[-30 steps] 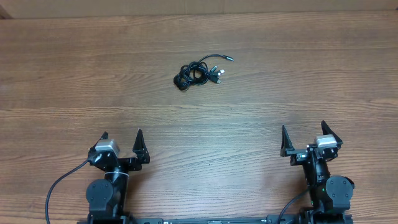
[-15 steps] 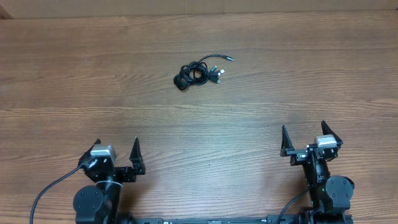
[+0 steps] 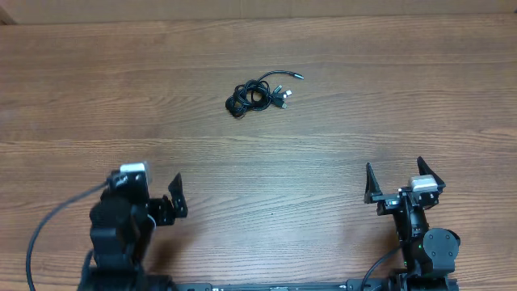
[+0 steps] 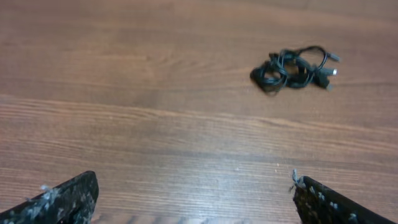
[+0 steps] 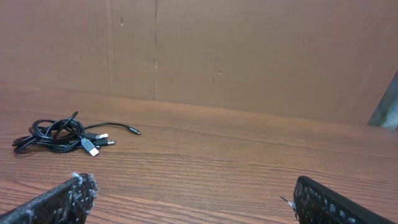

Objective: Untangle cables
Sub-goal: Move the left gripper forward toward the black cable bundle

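Note:
The cables (image 3: 260, 94) lie as one knotted black clump with silver-tipped plugs on the wooden table (image 3: 388, 97), far of centre. The clump also shows in the left wrist view (image 4: 292, 67) at upper right and in the right wrist view (image 5: 62, 137) at left. My left gripper (image 3: 152, 194) is open and empty near the front left, well short of the clump; in its own view (image 4: 191, 182) the jaws stand wide apart over bare wood. My right gripper (image 3: 394, 174) is open and empty at the front right, also wide in its own view (image 5: 191, 185).
A brown cardboard wall (image 5: 249, 56) stands along the table's far edge. A thicker black wire (image 3: 44, 234) trails from the left arm at the front left.
The left arm has risen and shifted a little to the left, its gripper still open. The right arm and the cable clump have not moved.

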### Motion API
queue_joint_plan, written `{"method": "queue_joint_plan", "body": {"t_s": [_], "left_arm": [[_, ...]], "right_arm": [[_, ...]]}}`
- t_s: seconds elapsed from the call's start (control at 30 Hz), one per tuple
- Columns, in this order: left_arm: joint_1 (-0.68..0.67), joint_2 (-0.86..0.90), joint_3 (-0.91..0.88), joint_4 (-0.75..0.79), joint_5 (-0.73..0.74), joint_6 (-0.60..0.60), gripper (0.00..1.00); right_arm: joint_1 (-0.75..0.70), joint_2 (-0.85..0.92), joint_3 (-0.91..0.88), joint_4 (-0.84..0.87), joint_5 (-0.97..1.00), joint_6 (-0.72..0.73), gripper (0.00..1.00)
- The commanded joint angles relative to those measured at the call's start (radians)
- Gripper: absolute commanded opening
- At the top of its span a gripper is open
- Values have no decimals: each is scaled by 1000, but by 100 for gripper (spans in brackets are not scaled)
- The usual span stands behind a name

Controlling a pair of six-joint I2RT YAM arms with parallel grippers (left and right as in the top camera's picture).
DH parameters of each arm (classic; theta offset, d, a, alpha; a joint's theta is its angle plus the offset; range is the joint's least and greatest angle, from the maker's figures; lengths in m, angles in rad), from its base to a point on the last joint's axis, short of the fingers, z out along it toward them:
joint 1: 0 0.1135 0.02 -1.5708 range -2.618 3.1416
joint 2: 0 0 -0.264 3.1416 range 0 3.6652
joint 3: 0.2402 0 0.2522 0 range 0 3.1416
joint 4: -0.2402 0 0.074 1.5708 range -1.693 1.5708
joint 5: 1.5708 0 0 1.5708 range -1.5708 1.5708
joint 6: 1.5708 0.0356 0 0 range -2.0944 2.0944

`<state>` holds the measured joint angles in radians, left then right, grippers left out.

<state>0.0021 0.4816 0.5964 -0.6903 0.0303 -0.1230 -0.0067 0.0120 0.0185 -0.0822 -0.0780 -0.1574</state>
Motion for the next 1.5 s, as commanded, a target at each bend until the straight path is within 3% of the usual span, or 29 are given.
{"method": "queue_joint_plan", "body": {"t_s": [0.0,0.33,0.57,1.47], "left_arm": [[4,101,97,-23,50,19,100],[4,396,344,-222,76,27,100],[4,519,396,-279,83,27,100],[4,557,396,-344,101,22,100]], "right_arm": [[-3,-2,-10,3,6,-1,100],[-3,-2,-10,3,6,-1,100],[-3,-2,-10,3,6,-1,100],[-3,-2,-10,4,6,-1,100]]}}
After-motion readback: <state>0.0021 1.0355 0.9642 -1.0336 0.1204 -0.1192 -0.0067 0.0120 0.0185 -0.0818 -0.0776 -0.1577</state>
